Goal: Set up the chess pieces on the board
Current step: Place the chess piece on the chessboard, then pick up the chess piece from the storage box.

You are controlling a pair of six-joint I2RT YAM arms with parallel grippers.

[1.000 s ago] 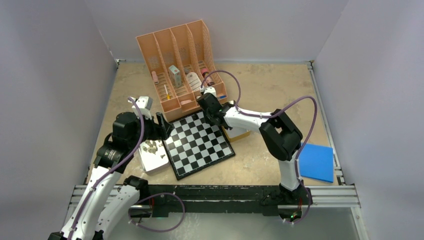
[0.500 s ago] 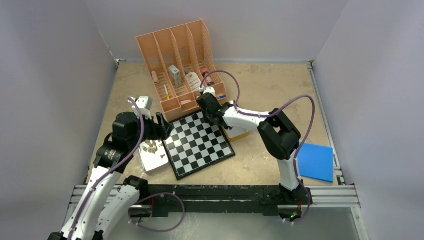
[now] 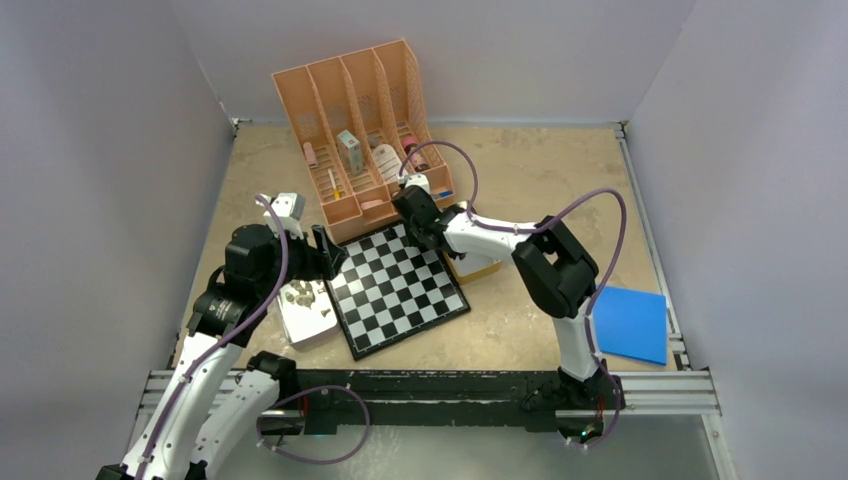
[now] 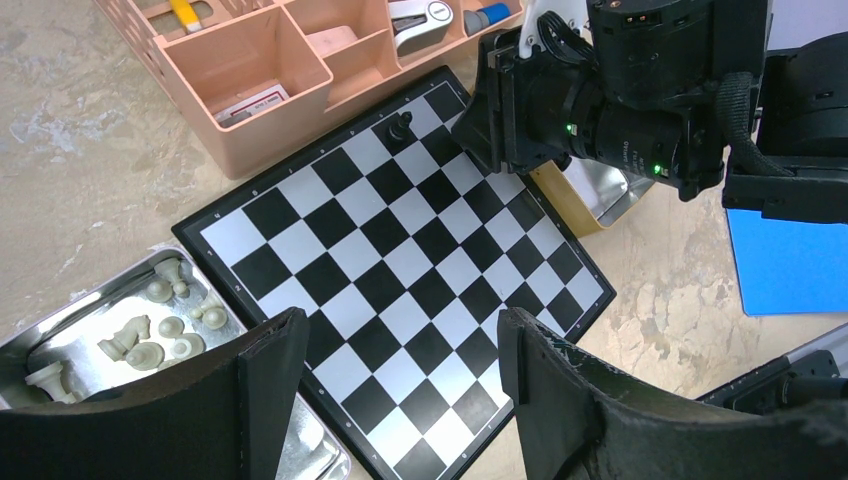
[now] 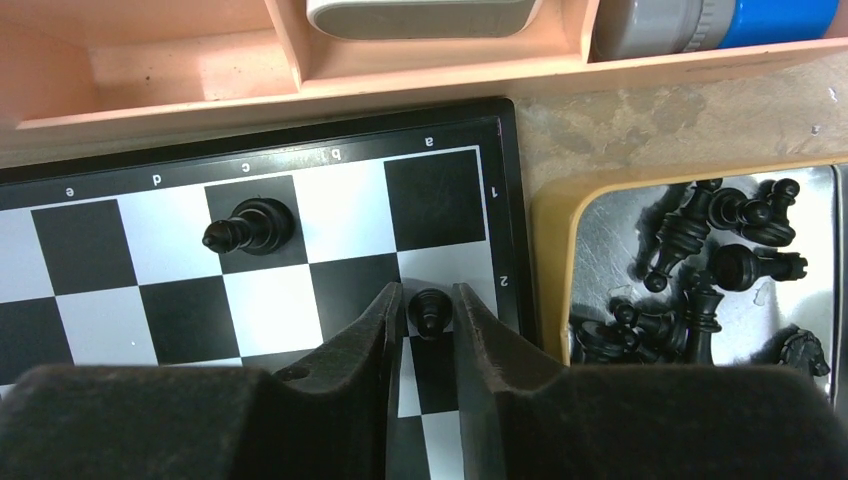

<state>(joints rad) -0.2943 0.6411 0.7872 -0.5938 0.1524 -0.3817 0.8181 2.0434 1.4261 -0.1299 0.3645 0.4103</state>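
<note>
Right fingers narrowly flank a tiny, seemingly light, tippy black pawn, grip unclear; best pinched mid-stem; left fingers wide.

A peach organizer holds small bottles; a blue sheet lies far right.

The top camera sits high above and behind the arm bases, looks down and forward, and takes in the whole worktop from far. The left wrist camera looks down between its own fingers at the board from some height, facing the right arm. The right wrist camera hangs very near the board's corner, looking almost straight down. All views share the board; both wrist views share one black piece.
</note>
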